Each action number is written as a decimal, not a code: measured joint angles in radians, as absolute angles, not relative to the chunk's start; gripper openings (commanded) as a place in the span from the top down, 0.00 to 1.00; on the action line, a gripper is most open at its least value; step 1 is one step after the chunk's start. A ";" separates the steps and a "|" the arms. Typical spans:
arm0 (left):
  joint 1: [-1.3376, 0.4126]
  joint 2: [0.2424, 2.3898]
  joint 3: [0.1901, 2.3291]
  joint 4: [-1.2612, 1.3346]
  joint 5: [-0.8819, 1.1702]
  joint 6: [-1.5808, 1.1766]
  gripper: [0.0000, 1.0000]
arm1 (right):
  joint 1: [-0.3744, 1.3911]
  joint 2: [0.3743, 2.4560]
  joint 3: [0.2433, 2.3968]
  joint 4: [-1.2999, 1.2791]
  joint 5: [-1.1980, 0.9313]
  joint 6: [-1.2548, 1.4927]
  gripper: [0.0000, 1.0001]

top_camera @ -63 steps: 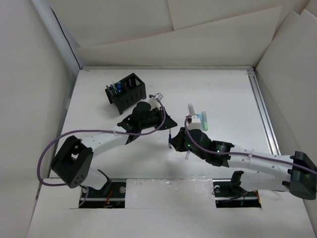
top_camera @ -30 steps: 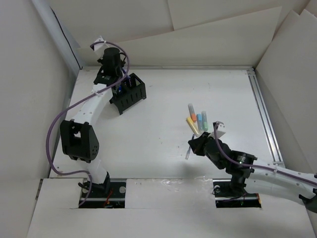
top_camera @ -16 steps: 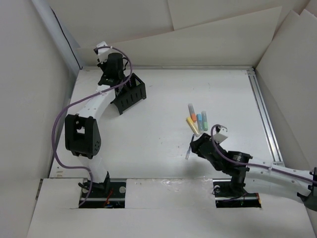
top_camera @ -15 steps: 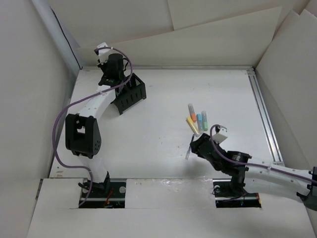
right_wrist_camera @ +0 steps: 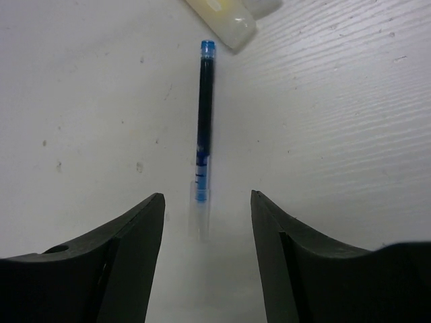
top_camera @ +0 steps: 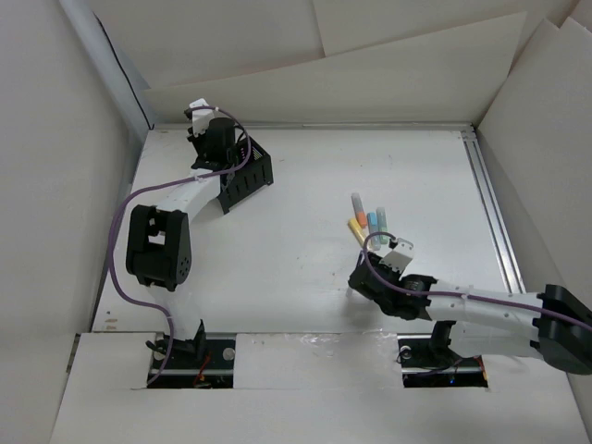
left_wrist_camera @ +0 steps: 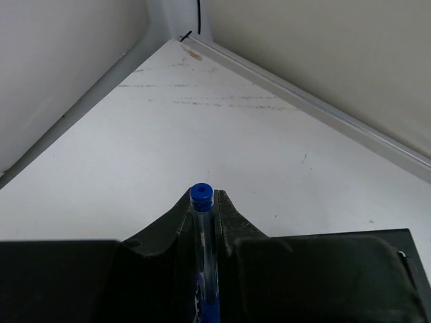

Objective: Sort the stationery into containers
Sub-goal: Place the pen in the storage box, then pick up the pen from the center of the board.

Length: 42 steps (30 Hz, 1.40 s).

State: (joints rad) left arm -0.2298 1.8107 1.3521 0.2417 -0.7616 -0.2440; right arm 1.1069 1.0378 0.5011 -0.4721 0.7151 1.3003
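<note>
My left gripper (left_wrist_camera: 202, 200) is shut on a clear pen (left_wrist_camera: 203, 235) with a blue end cap that sticks out past the fingertips. In the top view this gripper (top_camera: 216, 141) hangs by the back left corner of the black mesh organizer (top_camera: 246, 172). My right gripper (right_wrist_camera: 205, 202) is open and low over the table, and a blue pen (right_wrist_camera: 204, 108) with a clear end lies lengthwise just ahead of the gap between its fingers. In the top view that gripper (top_camera: 361, 277) sits just in front of the pastel highlighters (top_camera: 371, 222) and hides this pen.
A yellow highlighter's end (right_wrist_camera: 225, 19) lies just beyond the pen's far tip. A metal rail (top_camera: 490, 203) runs along the table's right side. Cardboard walls close in the back (top_camera: 324, 83) and the left (top_camera: 55, 185).
My right gripper has opened and come down over the blue pen. The left gripper, still holding its pen, has shifted nearer to the organizer.
</note>
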 measured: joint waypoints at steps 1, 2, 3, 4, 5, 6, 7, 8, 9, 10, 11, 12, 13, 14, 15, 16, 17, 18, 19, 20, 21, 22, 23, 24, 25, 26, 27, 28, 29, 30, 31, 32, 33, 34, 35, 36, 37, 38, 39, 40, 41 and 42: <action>-0.232 1.813 1.347 0.244 -0.765 -0.243 0.92 | 1.107 1.071 0.512 -0.473 0.716 1.309 0.43; -0.234 1.816 1.338 0.255 -0.769 -0.241 0.88 | 1.107 1.103 0.523 -0.474 0.716 1.316 0.45; -0.236 1.816 1.326 0.265 -0.772 -0.240 0.82 | 1.107 1.136 0.535 -0.474 0.717 1.325 0.45; -0.239 1.816 1.314 0.272 -0.775 -0.239 0.80 | 1.107 1.165 0.543 -0.473 0.717 1.332 0.46; -0.241 1.816 1.304 0.274 -0.776 -0.240 0.78 | 1.107 1.191 0.550 -0.471 0.717 1.337 0.46; -0.242 1.817 1.299 0.273 -0.777 -0.239 0.75 | 1.107 1.213 0.555 -0.466 0.717 1.340 0.46; -0.245 1.817 1.295 0.273 -0.778 -0.239 0.69 | 1.107 1.232 0.558 -0.461 0.717 1.341 0.46; -0.249 1.817 1.293 0.274 -0.779 -0.240 0.67 | 1.107 1.246 0.559 -0.459 0.715 1.341 0.46; -0.250 1.817 1.290 0.278 -0.780 -0.242 0.64 | 1.107 1.257 0.559 -0.459 0.715 1.342 0.45; -0.253 1.817 1.290 0.281 -0.781 -0.244 0.62 | 1.107 1.265 0.559 -0.459 0.715 1.343 0.45; -0.254 1.817 1.290 0.281 -0.782 -0.245 0.62 | 1.107 1.269 0.559 -0.459 0.714 1.344 0.43; -0.255 1.817 1.290 0.279 -0.783 -0.249 0.62 | 1.107 1.271 0.559 -0.459 0.714 1.344 0.43; -0.256 1.817 1.290 0.278 -0.783 -0.253 0.61 | 1.107 1.271 0.559 -0.458 0.714 1.344 0.43; -0.256 1.816 1.290 0.278 -0.781 -0.257 0.61 | 1.107 1.271 0.559 -0.455 0.714 1.344 0.43; -0.256 1.814 1.290 0.275 -0.777 -0.262 0.61 | 1.107 1.271 0.559 -0.452 0.714 1.344 0.43; -0.257 1.809 1.290 0.271 -0.770 -0.269 0.58 | 1.107 1.272 0.560 -0.447 0.714 1.344 0.43; -0.260 1.802 1.290 0.268 -0.759 -0.274 0.55 | 1.107 1.275 0.560 -0.442 0.714 1.344 0.43; -0.259 1.791 1.291 0.261 -0.739 -0.282 0.55 | 1.107 1.280 0.561 -0.436 0.714 1.344 0.43; -0.260 1.776 1.297 0.246 -0.718 -0.291 0.55 | 1.107 1.287 0.561 -0.427 0.712 1.343 0.43; -0.262 1.762 1.312 0.229 -0.695 -0.300 0.55 | 1.107 1.296 0.561 -0.416 0.708 1.343 0.46; -0.265 1.750 1.333 0.217 -0.671 -0.311 0.57 | 1.107 1.304 0.561 -0.405 0.704 1.340 0.49; -0.269 1.737 1.354 0.213 -0.646 -0.324 0.58 | 1.107 1.313 0.561 -0.396 0.702 1.338 0.55; -0.273 1.720 1.368 0.212 -0.620 -0.336 0.60 | 1.107 1.324 0.561 -0.388 0.699 1.335 0.58; -0.276 1.697 1.377 0.210 -0.587 -0.352 0.63 | 1.107 1.334 0.562 -0.382 0.702 1.335 0.61; -0.278 1.671 1.382 0.207 -0.556 -0.379 0.64 | 1.107 1.340 0.564 -0.376 0.702 1.335 0.63; -0.282 1.642 1.383 0.205 -0.523 -0.409 0.66 | 1.107 1.346 0.566 -0.371 0.702 1.333 0.71; -0.285 1.611 1.378 0.205 -0.485 -0.438 0.66 | 1.107 1.353 0.568 -0.368 0.703 1.333 0.74; -0.286 1.576 1.361 0.217 -0.443 -0.472 0.68 | 1.107 1.360 0.570 -0.361 0.704 1.332 0.78; -0.289 1.535 1.329 0.240 -0.401 -0.514 0.70 | 1.107 1.367 0.573 -0.357 0.706 1.332 0.88; -0.297 1.498 1.289 0.267 -0.368 -0.548 0.71 | 1.107 1.372 0.577 -0.354 0.709 1.335 0.92; -0.305 1.457 1.235 0.305 -0.339 -0.584 0.71 | 1.107 1.374 0.582 -0.352 0.707 1.336 0.95; -0.321 1.423 1.184 0.324 -0.319 -0.612 0.75 | 1.107 1.376 0.583 -0.350 0.706 1.340 1.00; -0.348 1.405 1.147 0.334 -0.303 -0.635 0.76 | 1.107 1.374 0.583 -0.351 0.704 1.340 1.00; -0.385 1.400 1.123 0.336 -0.298 -0.648 0.76 | 1.107 1.368 0.582 -0.353 0.701 1.339 1.00; -0.422 1.406 1.108 0.334 -0.290 -0.659 0.76 | 1.107 1.361 0.580 -0.352 0.699 1.336 1.00; -0.467 1.417 1.092 0.332 -0.280 -0.668 0.77 | 1.107 1.343 0.574 -0.350 0.694 1.330 1.00; -0.512 1.430 1.071 0.332 -0.263 -0.678 0.77 | 1.107 1.322 0.567 -0.350 0.690 1.319 1.00; -0.544 1.439 1.052 0.329 -0.239 -0.682 0.77 | 1.108 1.293 0.558 -0.348 0.686 1.306 1.00; -0.568 1.446 1.030 0.320 -0.207 -0.687 0.77 | 1.108 1.257 0.547 -0.347 0.683 1.290 1.00; -0.580 1.452 1.013 0.307 -0.179 -0.689 0.77 | 1.108 1.224 0.538 -0.341 0.679 1.269 1.00; -0.583 1.457 1.000 0.290 -0.149 -0.690 0.74 | 1.108 1.183 0.525 -0.332 0.675 1.244 1.00; -0.580 1.463 0.993 0.276 -0.120 -0.688 0.71 | 1.109 1.139 0.514 -0.325 0.669 1.216 1.00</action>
